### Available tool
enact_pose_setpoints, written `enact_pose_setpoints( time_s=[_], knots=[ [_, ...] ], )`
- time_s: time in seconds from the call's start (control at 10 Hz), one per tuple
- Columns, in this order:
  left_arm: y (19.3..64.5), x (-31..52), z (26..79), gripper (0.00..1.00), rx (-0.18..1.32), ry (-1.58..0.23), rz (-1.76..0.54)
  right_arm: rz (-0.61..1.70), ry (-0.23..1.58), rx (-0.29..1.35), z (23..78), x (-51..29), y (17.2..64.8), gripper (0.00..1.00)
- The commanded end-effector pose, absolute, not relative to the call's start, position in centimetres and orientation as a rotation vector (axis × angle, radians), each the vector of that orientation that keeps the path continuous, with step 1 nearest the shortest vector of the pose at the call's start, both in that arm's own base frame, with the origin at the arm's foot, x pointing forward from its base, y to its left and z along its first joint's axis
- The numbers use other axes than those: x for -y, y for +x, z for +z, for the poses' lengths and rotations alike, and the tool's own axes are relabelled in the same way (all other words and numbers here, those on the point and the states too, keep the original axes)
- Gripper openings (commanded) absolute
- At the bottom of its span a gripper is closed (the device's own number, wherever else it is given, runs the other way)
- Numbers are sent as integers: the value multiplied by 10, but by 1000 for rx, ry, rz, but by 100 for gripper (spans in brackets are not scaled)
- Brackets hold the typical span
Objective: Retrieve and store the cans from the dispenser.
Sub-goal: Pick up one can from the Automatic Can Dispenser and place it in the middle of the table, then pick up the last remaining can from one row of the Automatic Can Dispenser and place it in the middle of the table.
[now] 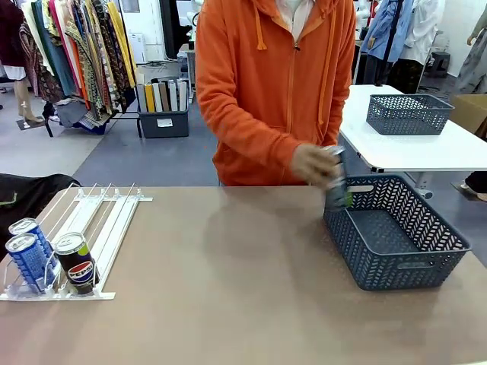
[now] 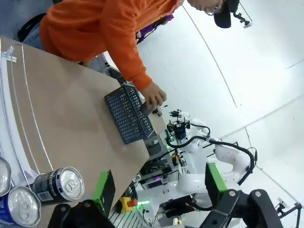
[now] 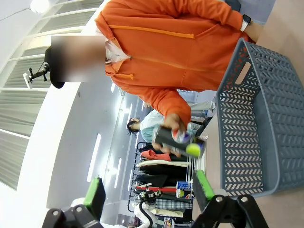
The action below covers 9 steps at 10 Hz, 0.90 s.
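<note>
Holding a black can (image 1: 335,182) at the far-left rim of the basket (image 1: 380,270), a person's hand (image 1: 313,163) hovers; three cans (image 1: 32,262) stand at the front lip of the dispenser (image 1: 114,220). Left pincer (image 2: 159,187) and right pincer (image 3: 148,190) gape released, empty.

Far left I see a clothes rack (image 1: 76,53) on grey floor (image 1: 46,156), a crate (image 1: 164,122) of folders beside it; far right, a white table (image 1: 426,152) bearing a basket (image 1: 409,114).
</note>
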<state>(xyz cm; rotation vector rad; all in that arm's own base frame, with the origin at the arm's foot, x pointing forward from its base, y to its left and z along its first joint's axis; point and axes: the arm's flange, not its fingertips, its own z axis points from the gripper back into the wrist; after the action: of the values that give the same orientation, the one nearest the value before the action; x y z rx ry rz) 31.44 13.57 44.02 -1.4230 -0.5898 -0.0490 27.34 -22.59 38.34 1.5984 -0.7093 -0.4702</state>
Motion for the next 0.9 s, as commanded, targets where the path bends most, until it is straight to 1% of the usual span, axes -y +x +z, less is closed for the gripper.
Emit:
enact_pose_setpoints(
  time_s=[0.0,0.8],
  knots=[
    [307,-138,460,100,631,-1419,-69,-473,1605,694,388,226,271,100],
    [307,-138,460,100,631,-1419,-69,-473,1605,694,388,226,271,100]
  ],
)
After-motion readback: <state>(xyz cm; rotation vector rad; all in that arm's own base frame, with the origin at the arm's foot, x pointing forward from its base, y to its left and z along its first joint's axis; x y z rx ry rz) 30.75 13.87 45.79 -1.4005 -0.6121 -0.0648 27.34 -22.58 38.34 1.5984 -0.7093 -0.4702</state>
